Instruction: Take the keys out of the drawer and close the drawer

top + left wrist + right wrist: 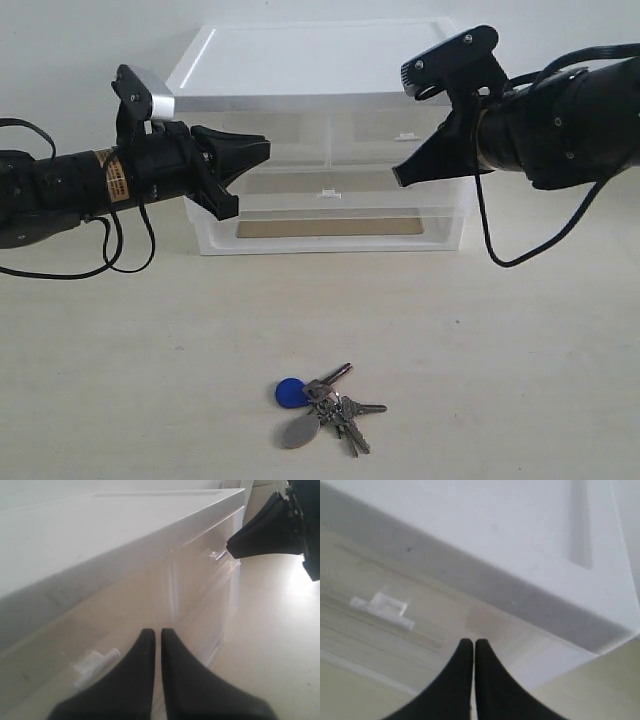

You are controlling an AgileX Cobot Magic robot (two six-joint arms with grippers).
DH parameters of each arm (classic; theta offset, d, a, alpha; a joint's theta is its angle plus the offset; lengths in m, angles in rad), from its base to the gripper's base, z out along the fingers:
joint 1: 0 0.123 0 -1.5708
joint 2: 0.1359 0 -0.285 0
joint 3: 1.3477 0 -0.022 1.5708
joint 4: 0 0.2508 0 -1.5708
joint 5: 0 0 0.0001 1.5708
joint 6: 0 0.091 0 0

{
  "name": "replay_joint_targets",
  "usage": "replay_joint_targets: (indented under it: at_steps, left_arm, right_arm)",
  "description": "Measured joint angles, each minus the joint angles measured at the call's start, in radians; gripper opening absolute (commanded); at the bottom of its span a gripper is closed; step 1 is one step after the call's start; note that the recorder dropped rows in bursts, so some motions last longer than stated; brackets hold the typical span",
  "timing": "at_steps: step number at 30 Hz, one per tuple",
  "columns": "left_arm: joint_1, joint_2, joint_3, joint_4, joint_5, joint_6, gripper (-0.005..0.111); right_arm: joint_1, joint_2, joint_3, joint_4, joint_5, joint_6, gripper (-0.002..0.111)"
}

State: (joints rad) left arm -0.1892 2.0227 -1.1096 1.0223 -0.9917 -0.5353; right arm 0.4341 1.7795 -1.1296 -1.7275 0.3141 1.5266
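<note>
At the left, the left gripper (157,632) is held level before the left front of the translucent drawer unit (310,60), its fingers pressed together with only a hairline gap. In the lower middle of the exterior frame, the keys (325,405) are seen lying on the pale table (130,340), well apart from the unit and both grippers. Right of centre, the drawer (365,135) appears to be flush with its twin, though the clear plastic blurs its edges. At the upper right, the right gripper (474,642) is likewise pressed together, near the drawer's white tab handle (405,135).
</note>
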Motion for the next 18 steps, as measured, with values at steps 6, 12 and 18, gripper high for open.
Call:
replay_joint_targets:
  at_steps: [6, 12, 18]
  left_arm:
    - [0.000, 0.000, 0.000, 0.000, 0.006, 0.004, 0.004]
    - [0.000, 0.000, 0.000, 0.000, 0.008, 0.006, 0.004]
    - [0.002, 0.000, -0.002, 0.008, 0.017, 0.004, 0.004]
  right_arm:
    - [-0.005, -0.018, 0.022, -0.008, -0.137, 0.009, 0.000]
    - [-0.005, -0.255, 0.207, -0.009, -0.415, 0.014, 0.000]
    - [-0.005, -0.298, 0.324, -0.013, -0.735, -0.019, 0.023]
